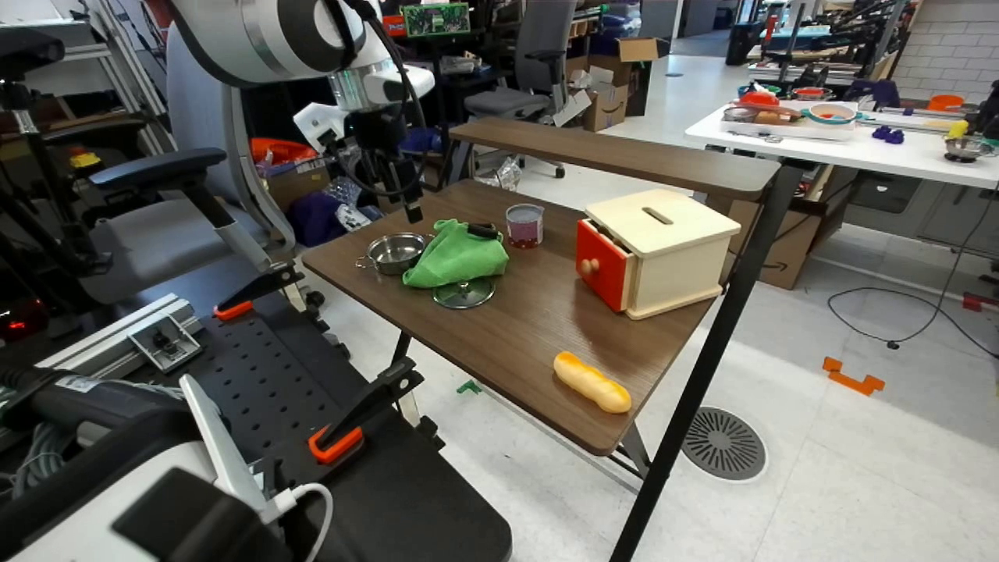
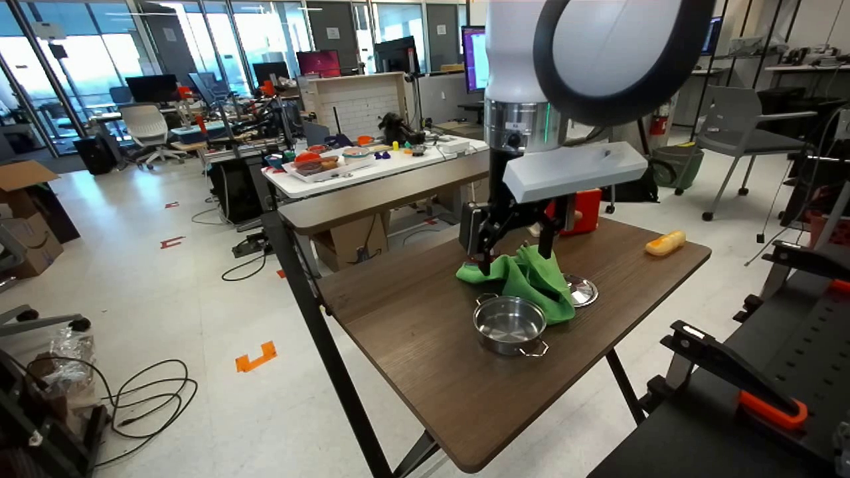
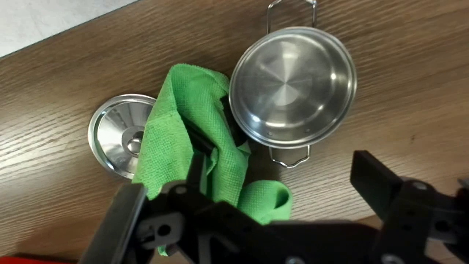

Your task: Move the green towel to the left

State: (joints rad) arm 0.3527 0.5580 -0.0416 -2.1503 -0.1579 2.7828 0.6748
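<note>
Nearest the lens in the wrist view is the gripper, along the bottom of the frame: released, fingers parted widely. The green towel lies crumpled on the table, centre to lower centre, partly hidden behind the finger at frame left; contact cannot be determined. Just beside it, at upper right of centre, a steel pot stands upright. A steel lid lies left of centre, its right side overlapped by the towel. In an exterior view, a can stands at upper centre, near the towel; right of centre, a wooden box with a red front; lower, a yellow bread-shaped item near the table's edge.
</note>
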